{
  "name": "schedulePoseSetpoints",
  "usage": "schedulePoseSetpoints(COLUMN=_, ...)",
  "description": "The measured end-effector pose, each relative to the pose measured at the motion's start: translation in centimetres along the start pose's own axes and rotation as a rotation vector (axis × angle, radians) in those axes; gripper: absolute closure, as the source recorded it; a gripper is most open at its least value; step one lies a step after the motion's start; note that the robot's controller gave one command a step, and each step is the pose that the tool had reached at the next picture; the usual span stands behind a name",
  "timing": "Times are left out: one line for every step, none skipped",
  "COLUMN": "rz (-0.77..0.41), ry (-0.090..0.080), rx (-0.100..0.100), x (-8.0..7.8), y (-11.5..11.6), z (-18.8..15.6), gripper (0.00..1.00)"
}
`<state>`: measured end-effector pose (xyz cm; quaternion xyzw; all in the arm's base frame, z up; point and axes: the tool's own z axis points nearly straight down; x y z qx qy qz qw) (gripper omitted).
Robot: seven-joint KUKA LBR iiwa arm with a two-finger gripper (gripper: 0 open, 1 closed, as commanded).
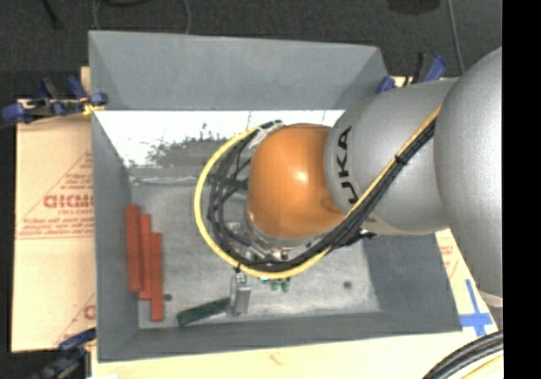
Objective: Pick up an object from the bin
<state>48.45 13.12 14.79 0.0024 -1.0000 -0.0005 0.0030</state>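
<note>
Not much in the bin [110, 200], so the count is easy. On the left of the floor there are three red sticks [145, 255], lying side by side and touching, all running near-to-far. The rightmost one sits a bit nearer than the other two.

Along the near wall there's one dark green strip [201, 313], flat and thin, lying roughly left-to-right with its right end tipped slightly toward the far side. Just right of that are a few small green bits [277, 284] bunched together under the edge of the wrist. They're too small to count properly, maybe two or three. Further right there's one tiny dark speck [347, 286] on the floor, and I can't say what it is.

The arm [423, 157] comes in from the right and covers most of the middle of the bin. It has the orange cover [287, 178] on the wrist, and cables [200, 200], one yellow and some black, loop around the cover's left side.

The gripper [243, 297] pokes out below the cover toward the near wall, well apart from the sticks. Its tip is right at the right end of the strip, either touching it or just above it, and from this angle I can't tell which. I also can't tell how far open the gripper is or whether it has hold of anything, since the wrist blocks most of it.
</note>
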Motion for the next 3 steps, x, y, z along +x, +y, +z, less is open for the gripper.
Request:
schedulePoseSetpoints(rz=0.0, ry=-0.015, rx=-0.003, x=0.7, y=0.0, z=7.2, gripper=0.0)
schedulePoseSetpoints(rz=0.001, ry=-0.008, rx=-0.002, x=0.9, y=0.0, z=7.0, gripper=1.0)
schedulePoseSetpoints(rz=0.003, ry=-0.018, rx=-0.004, x=-2.1, y=1.8, z=-7.7, gripper=1.0)
